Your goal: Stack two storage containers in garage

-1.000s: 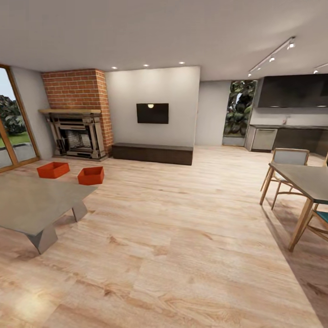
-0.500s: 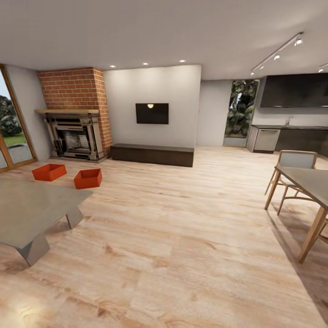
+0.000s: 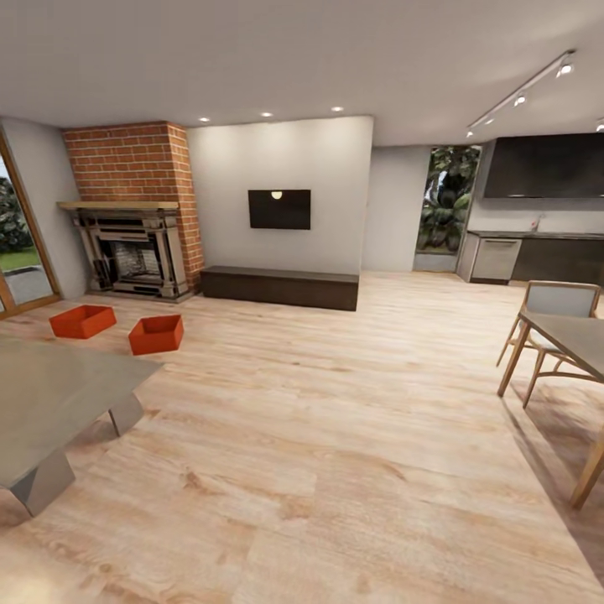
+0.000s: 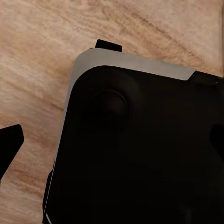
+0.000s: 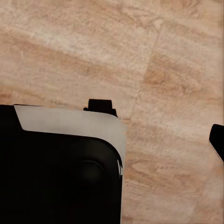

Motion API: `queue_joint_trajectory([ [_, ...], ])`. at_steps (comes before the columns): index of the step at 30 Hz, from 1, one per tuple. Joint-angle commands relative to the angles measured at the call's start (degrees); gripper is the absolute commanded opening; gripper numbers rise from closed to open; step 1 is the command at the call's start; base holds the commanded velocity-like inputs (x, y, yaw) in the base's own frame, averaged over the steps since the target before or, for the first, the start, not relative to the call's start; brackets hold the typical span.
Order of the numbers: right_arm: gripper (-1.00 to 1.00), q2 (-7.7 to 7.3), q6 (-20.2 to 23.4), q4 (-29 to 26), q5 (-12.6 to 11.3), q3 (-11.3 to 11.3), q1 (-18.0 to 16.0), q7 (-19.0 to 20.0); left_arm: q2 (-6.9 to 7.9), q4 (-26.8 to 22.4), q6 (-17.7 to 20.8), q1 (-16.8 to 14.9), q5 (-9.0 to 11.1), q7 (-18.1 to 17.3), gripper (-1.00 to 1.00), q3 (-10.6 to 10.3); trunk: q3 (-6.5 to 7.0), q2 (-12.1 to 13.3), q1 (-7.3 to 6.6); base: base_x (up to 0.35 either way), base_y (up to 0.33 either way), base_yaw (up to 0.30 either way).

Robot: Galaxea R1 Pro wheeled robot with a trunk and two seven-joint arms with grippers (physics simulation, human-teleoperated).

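Approach stage — the two storage containers (image 3: 82,320) (image 3: 156,334) are seen side by side on the living-room wood floor (image 3: 335,436), before the fireplace (image 3: 130,252). Nothing is held; finger spread cannot be told. A drive toward them — past the grey table (image 3: 50,394) — is judged next.

So at mid-left of the frame, two storage containers sit on the light wood plank floor (image 3: 319,436), near each other but apart: one (image 3: 82,321) further left, the other (image 3: 157,334) just right of it. Behind them is the brick fireplace (image 3: 134,252). A grey low table (image 3: 50,394) fills the lower left. At the right edge, a dining table (image 3: 570,335) with what looks like a chair (image 3: 554,306).
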Motion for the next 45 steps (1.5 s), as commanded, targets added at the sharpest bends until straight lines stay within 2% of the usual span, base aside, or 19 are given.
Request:
queue_joint_trajectory([
  [1,1.00,0.00,-0.27,0.14,0.25,0.15,-0.07,-0.21,0.00,-0.07,0.17,-0.01,0.32,0.00,1.00,0.01,-0.06,-0.03,0.03,0.324,0.000,0.000],
  [35,1.00,0.25,-0.10,0.16,-0.05,-0.15,-0.07,-0.20,-0.08,0.02,0.16,-0.01,0.19,-0.03,1.00,-0.12,-0.06,-0.03,0.03,0.324,0.000,0.000],
  [45,1.00,-0.45,-0.30,0.25,0.67,0.14,-0.07,0.85,-0.08,0.02,0.16,-0.01,0.19,-0.03,1.00,-0.07,-0.06,-0.03,0.03,0.324,0.000,0.000],
])
